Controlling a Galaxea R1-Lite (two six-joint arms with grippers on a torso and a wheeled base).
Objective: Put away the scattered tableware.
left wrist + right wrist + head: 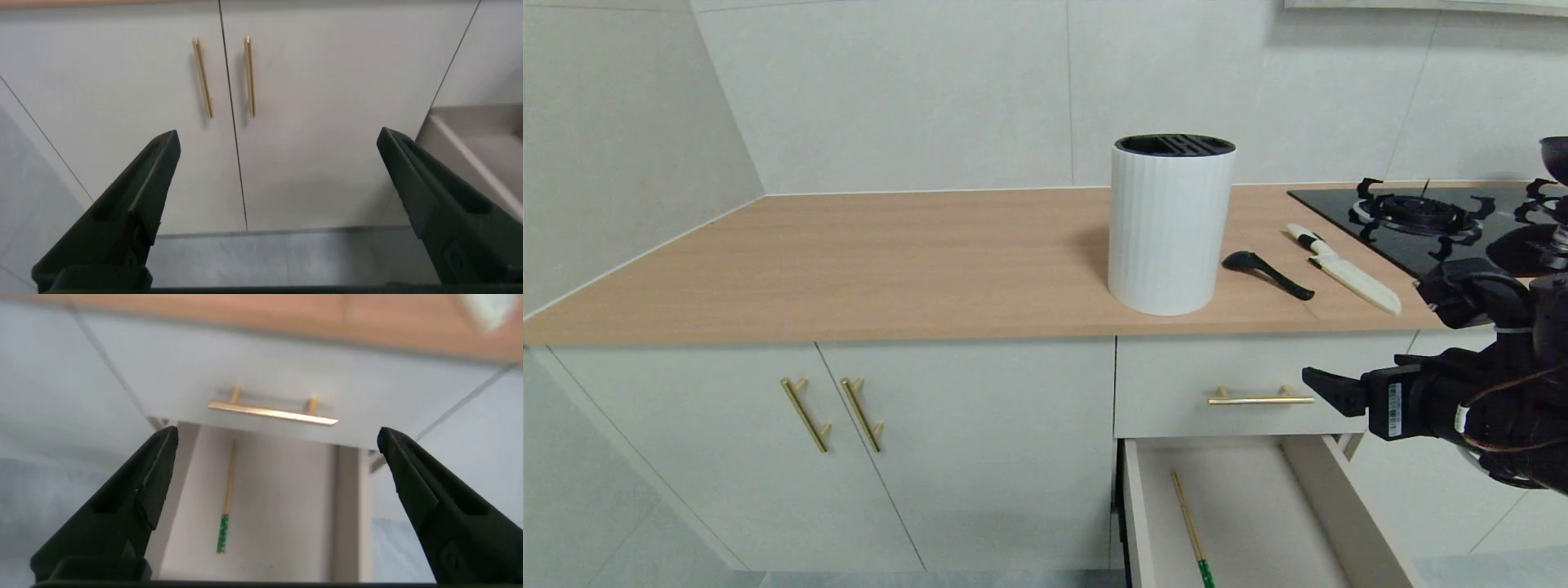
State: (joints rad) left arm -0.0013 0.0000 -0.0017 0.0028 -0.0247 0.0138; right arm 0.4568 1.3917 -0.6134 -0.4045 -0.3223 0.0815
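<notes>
Right pincer (pixel 265 506) is hovering with its jaws spread wide and gripping nothing, facing the open drawer (pixel 1339 506). Chopsticks (pixel 1191 527) are lying in that drawer, ahead of and below the pincer. On the counter (pixel 890 269) above it, a white knife (pixel 1343 268) and a black spoon (pixel 1266 273) are lying side by side, apart, with a ribbed white holder (pixel 1170 224) standing just to the left of them. Left pincer (pixel 274 212) is likewise gaping wide and empty, facing two cabinet doors (pixel 327 139).
</notes>
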